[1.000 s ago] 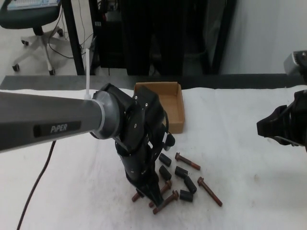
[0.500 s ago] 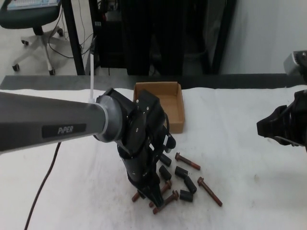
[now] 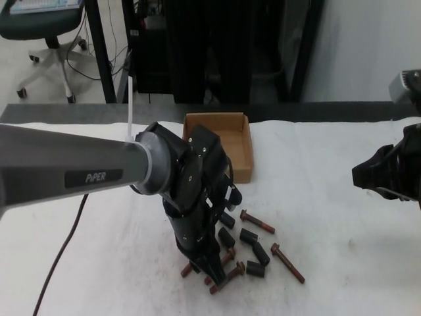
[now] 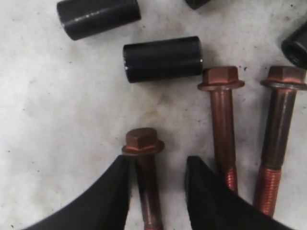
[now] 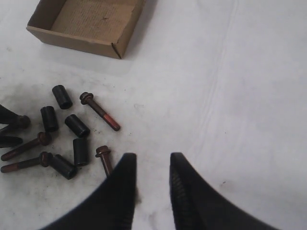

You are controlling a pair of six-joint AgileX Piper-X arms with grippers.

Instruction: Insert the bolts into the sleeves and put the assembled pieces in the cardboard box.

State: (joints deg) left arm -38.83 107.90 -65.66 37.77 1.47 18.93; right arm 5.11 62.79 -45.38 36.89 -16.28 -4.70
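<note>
High view: rear, facing forward-down over tabletop (image 3: pixel 329 217); cardboard box (image 3: pixel 240 172) at 12 o'clock. Left wrist: very near, over bolts (image 4: pixel 223 110). Right wrist: farther off; shares box, bolts, sleeves (image 5: pixel 76 125) with high view.

Left gripper (image 4: pixel 157 167) points straight down, fingers parted; right gripper (image 5: pixel 151 163) hangs aside, parted too

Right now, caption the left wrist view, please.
Open left gripper straddles one bolt beside two more bolts and black sleeves.

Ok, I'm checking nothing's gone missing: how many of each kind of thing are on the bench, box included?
Bolts: 5
Sleeves: 5
Cardboard box: 1
Total: 11
</note>
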